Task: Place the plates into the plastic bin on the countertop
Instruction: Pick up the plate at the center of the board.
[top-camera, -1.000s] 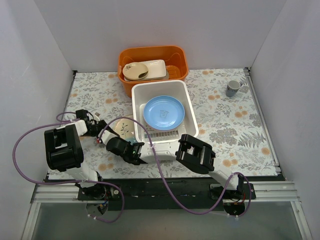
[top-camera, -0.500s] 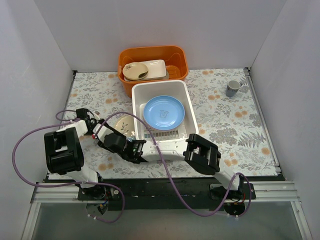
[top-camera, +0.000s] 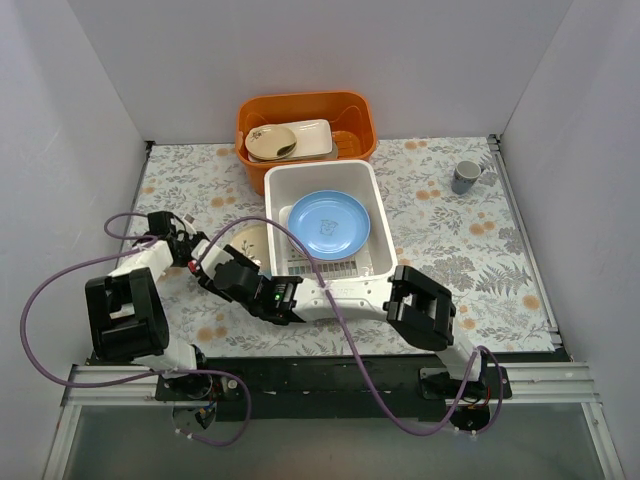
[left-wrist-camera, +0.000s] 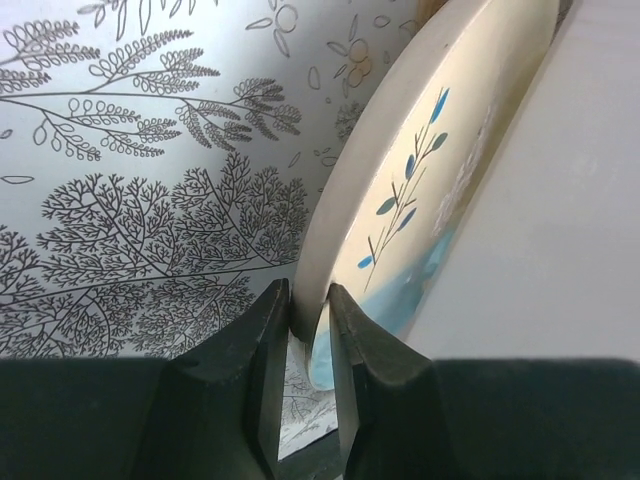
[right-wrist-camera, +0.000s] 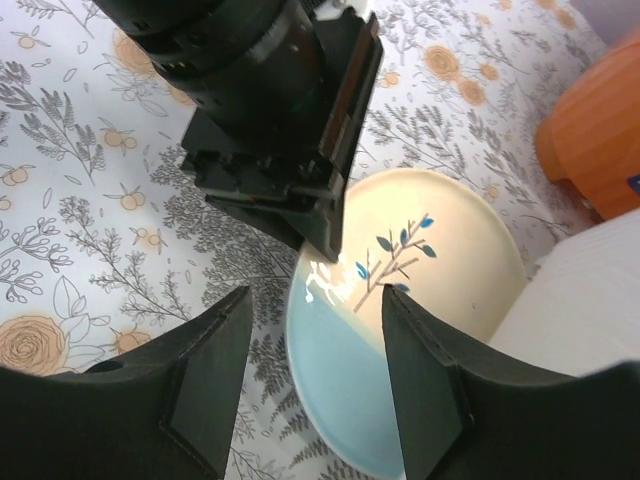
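Where the cream plate with the leaf sprig (top-camera: 250, 243) sits, at centre-left of the top view on the countertop (top-camera: 450, 240) and just left of the plastic bin (top-camera: 320, 169), it is outside the bin, with its rim pinched between the two fingers of the left gripper (left-wrist-camera: 307, 300). In the left wrist view the plate rises tilted from those fingers toward the upper right of the frame, close beside the bin's white wall, though I cannot tell whether it touches. The right gripper (right-wrist-camera: 315, 300) hangs over the plate's pale blue lower part with its jaws spread wide and nothing between them; the left gripper's black body fills the top of that frame. A light blue plate (top-camera: 328, 222) lies inside the bin. Further out, at top centre, an orange tub (top-camera: 305, 101) holds a beige oval dish (top-camera: 270, 141), and a grey mug (top-camera: 465, 177) stands at upper right.
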